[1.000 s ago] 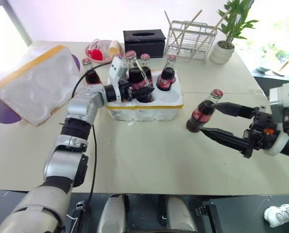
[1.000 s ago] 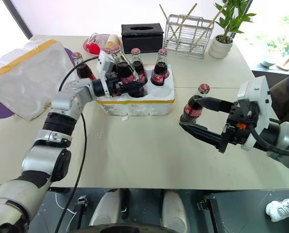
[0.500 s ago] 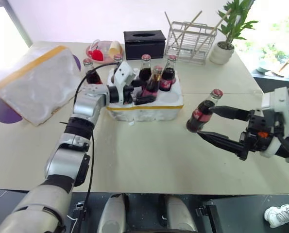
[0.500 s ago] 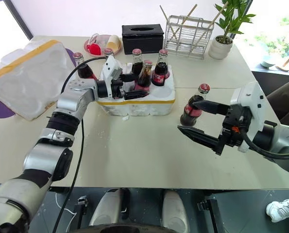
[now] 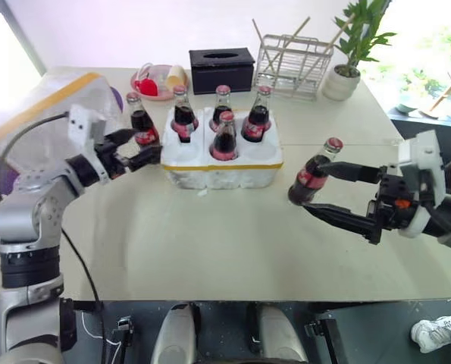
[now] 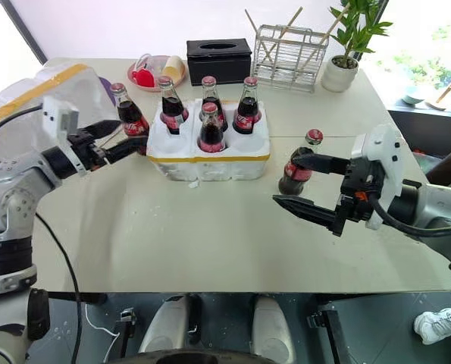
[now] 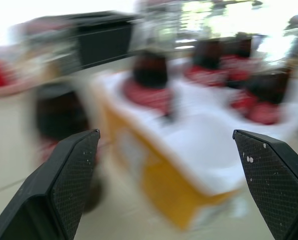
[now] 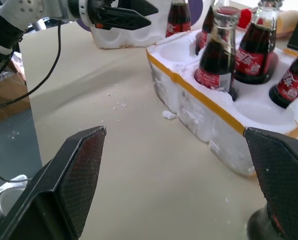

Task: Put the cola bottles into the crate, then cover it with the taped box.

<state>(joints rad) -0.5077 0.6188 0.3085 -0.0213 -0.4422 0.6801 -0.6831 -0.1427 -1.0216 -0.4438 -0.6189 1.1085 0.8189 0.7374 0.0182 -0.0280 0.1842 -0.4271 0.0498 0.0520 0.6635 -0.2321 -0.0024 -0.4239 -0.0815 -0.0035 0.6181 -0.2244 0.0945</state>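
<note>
From the head camera we see four small glass cola bottles [image 5: 223,139] with red labels and red caps standing in the low white styrofoam crate [image 5: 223,162] banded with thin yellow tape at the middle of the beige table [image 5: 210,235]; two front wells look empty. A fifth bottle [image 5: 141,121] stands on the table just beside the crate's left end, and our left gripper [image 5: 136,149] reaches toward it with its black fingers spread and nothing between them. The sixth bottle [image 5: 312,174] stands right of the crate, just outside the wide-open fingers of our right gripper [image 5: 333,192], which do not look closed on it. The big white styrofoam taped box [image 5: 39,121] with wide yellow bands lies tilted at the far left. We judge that a quick closing on either loose bottle could knock it over, since both are tall and narrow, and the left fingers could also bump the crate. In the left wrist view, everything is blurred; we make out the crate's yellow band and dark bottles, no writing. In the right wrist view, the crate [image 8: 204,110] sits ahead and white script on the red labels resembles a cola logo, but we cannot read it; styrofoam crumbs dot the table.
</note>
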